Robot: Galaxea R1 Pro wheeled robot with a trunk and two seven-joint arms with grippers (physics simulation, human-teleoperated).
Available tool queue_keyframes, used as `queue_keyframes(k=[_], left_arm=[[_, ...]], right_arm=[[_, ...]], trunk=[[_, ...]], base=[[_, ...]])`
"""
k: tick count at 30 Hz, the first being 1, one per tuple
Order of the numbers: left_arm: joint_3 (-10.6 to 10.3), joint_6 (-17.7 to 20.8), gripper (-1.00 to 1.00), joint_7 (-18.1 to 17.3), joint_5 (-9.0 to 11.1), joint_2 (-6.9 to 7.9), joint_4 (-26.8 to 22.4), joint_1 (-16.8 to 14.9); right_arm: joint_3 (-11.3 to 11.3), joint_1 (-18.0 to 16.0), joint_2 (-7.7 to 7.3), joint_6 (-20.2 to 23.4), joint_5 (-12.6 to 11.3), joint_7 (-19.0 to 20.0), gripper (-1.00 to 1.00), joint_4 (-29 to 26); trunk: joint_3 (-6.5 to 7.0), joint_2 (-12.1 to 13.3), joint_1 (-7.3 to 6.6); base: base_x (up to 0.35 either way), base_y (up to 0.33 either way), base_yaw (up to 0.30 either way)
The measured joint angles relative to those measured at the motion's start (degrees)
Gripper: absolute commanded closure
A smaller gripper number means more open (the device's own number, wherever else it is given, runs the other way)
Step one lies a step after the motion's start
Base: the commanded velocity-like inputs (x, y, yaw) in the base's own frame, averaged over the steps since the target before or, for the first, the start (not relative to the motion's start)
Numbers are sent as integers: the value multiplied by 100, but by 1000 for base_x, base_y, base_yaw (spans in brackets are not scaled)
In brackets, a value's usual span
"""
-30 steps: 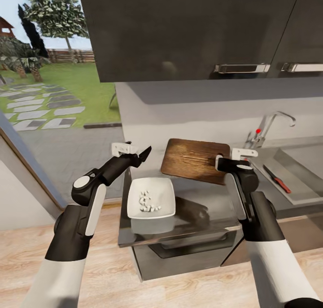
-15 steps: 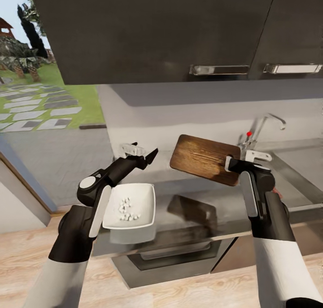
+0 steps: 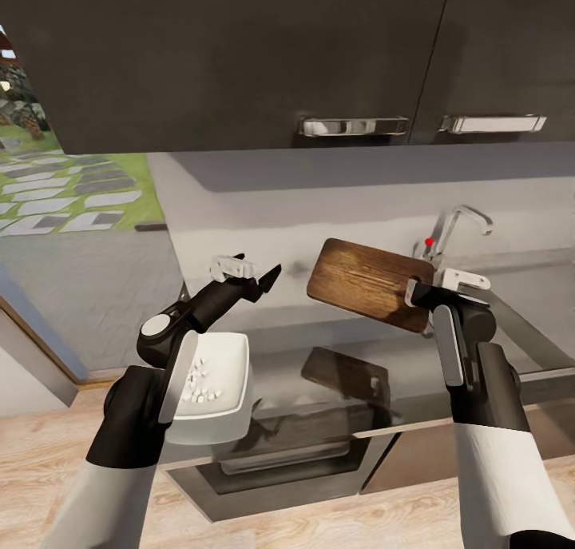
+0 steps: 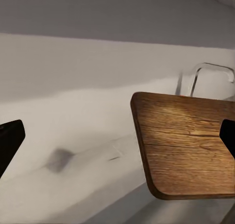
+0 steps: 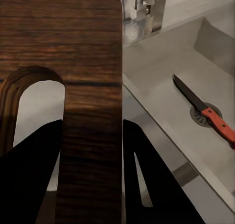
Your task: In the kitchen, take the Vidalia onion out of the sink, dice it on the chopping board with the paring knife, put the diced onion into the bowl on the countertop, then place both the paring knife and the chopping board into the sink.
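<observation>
chopping board (image 3: pixel 369 283) | right fingers (image 3: pixel 418 292) clamp its handle end (held aloft) | left fingers (image 3: pixel 247 271) spread, empty

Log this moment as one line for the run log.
right gripper: holding chopping board aloft | left gripper: open | paring knife: in sink

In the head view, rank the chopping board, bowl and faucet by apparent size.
1. chopping board, held up nearer the camera, so its lead is unsure.
2. bowl, partly hidden by the left arm.
3. faucet, clearly smallest.
</observation>
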Motion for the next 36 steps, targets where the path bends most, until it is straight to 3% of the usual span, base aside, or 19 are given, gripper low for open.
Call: queue_keyframes(k=[10,36], left_arm=[[-3,-162,-100,3,0,3,0,0],[-6,-173,-100,11,0,2,-1,0]], right_arm=[[4,0,1,4,-26,-7,100,0],[-3,0,1,22,-11,-17,100,1]], trunk=[[0,0,0],[0,1,0]], base=[[1,-50,0],[0,-294,0]])
